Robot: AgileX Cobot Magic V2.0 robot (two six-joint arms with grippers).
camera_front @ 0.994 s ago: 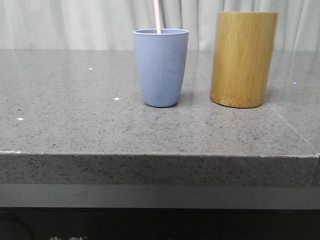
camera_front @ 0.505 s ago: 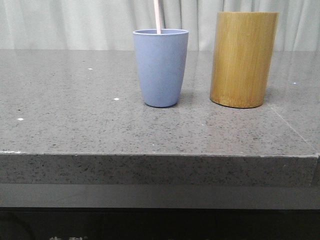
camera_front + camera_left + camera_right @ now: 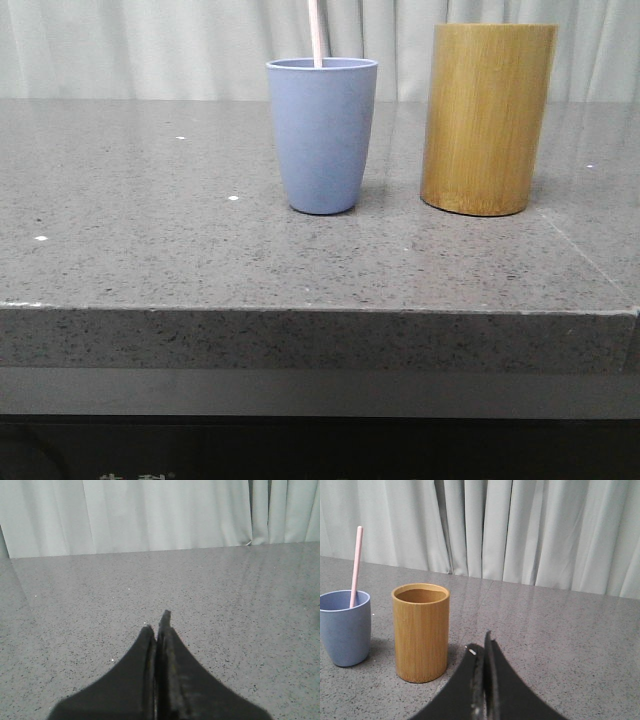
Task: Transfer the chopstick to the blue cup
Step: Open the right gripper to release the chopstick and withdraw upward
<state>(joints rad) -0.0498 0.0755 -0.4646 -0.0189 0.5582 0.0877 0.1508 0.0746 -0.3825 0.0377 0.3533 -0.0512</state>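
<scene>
With the chopstick [image 3: 315, 32] already standing in the blue cup [image 3: 322, 135] at upper centre, both the left gripper [image 3: 157, 625] and right gripper [image 3: 480, 645] were pressed together, empty, apparently done.

The blue cup [image 3: 322, 135] stands on the table [image 3: 150, 250] — the chopstick [image 3: 314, 33] stands in it, pointing to 12 o'clock. The bamboo cylinder [image 3: 487, 118] sits just beside the cup at 3 o'clock — apart.
</scene>
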